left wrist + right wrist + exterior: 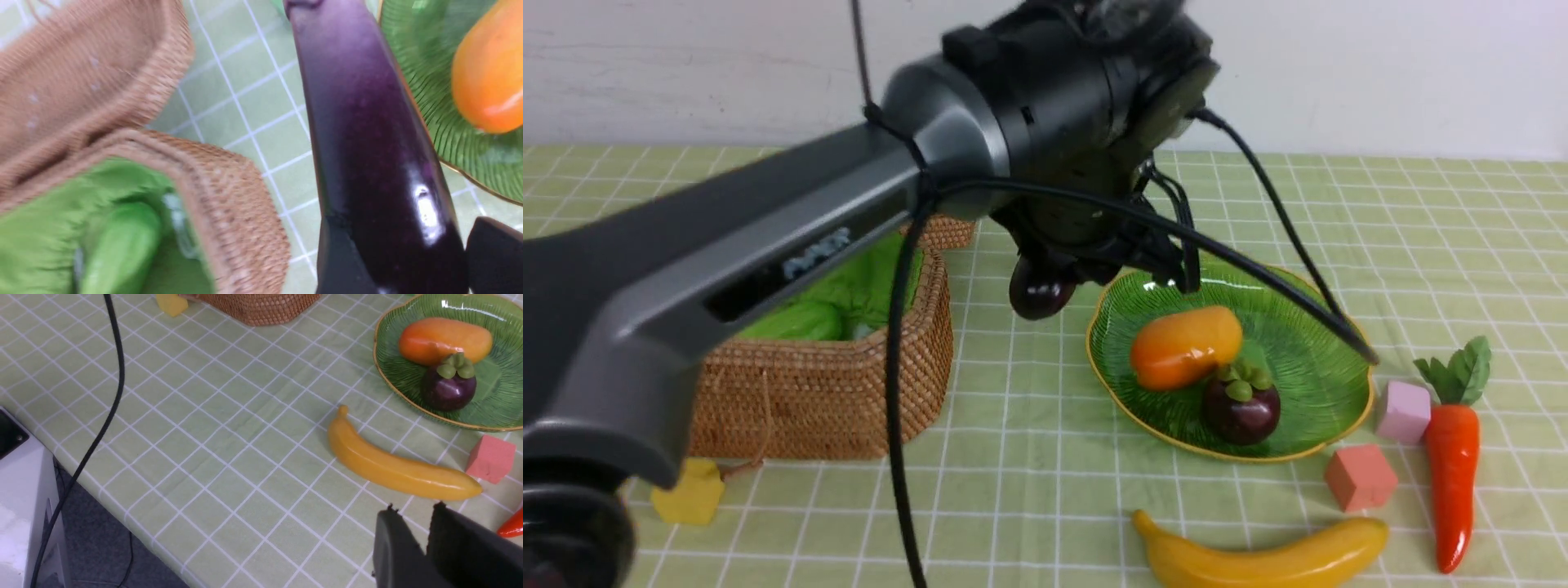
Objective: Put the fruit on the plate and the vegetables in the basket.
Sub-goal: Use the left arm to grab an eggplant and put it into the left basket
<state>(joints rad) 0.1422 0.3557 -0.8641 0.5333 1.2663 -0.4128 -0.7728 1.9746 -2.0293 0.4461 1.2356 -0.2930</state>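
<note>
Gripping the eggplant point(367, 143), my left gripper point(408, 265) has a black finger point(339, 265) pressed against each side of it, spread as wide as its girth. The eggplant is long, smooth and glossy, dark purple with bright highlights. It hangs in the air over the checked cloth point(1029, 457), between the basket point(849, 392) and the plate point(1307, 384). In the front view only its rounded end shows below my wrist, just beside the plate's near-left rim.

The basket is oblong, tightly woven brown wicker with a soft green lining point(36, 237). A pale green gourd point(118, 245) lies inside it. A flat woven lid point(81, 73) leans behind it.

The plate is shallow ribbed green glass with a scalloped gold edge. On it a smooth orange mango point(1184, 347) touches a round purple mangosteen point(1241, 404) with a green cap.

My right gripper point(425, 522) holds nothing; its dark fingers stand almost together, with only a thin slit between them, high over the cloth. The banana is curved, yellow and waxy, and it lies on the cloth in front of the plate. A tapered red carrot point(1454, 474) with green leaves lies to the plate's right. Beside it are a pink cube point(1403, 411) and a salmon cube point(1360, 478). A yellow block point(690, 494) sits at the basket's front corner.
</note>
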